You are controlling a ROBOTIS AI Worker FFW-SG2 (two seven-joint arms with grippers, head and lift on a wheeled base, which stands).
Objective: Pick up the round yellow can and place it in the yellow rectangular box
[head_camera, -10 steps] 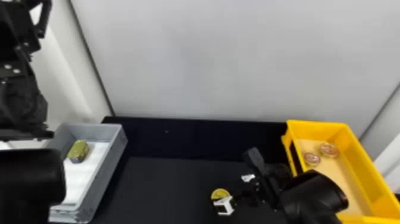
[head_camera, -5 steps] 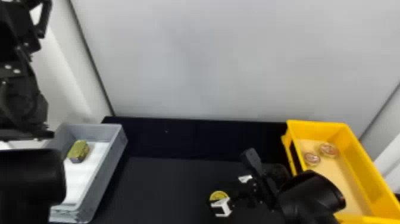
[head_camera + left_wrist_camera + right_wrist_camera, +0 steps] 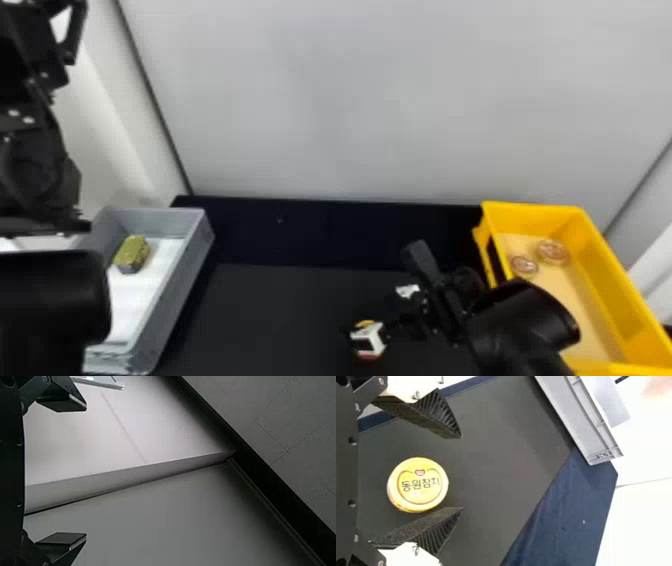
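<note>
Head view: you see the round yellow can [image 3: 366, 324] low in the middle of the scene, outside the yellow rectangular plastic box [image 3: 616, 280] and well apart from it, toward the robot's left. The right gripper [image 3: 376, 311], black with white fittings, is at the can and partly covers it. In the box are two round, pinkish-brown lidded items [image 3: 552, 251] [image 3: 524, 266]. At the far left stands an open grey plastic box [image 3: 172, 300] with a white floor, holding a small yellow-green block [image 3: 132, 251]. The left gripper [image 3: 30, 55] is raised at the upper left edge, its arm beneath it.

Left wrist view: the jaws of the left gripper [image 3: 86, 471] stand released and wide apart, in front of pale panels [image 3: 130, 427].

Right wrist view: the jaws of the right gripper [image 3: 462, 473] are released too — the can lies between its two ribbed black fingers [image 3: 433, 413], nearer one of them; you cannot tell whether they touch. The can's flat yellow lid faces your camera. Being round, the lid offers you no long axis; its line of dark lettering runs from the gripper's base toward the fingertips. Beyond are the dark mat [image 3: 506, 455], a blue cloth [image 3: 569, 506] and the grey box's edge.
</note>
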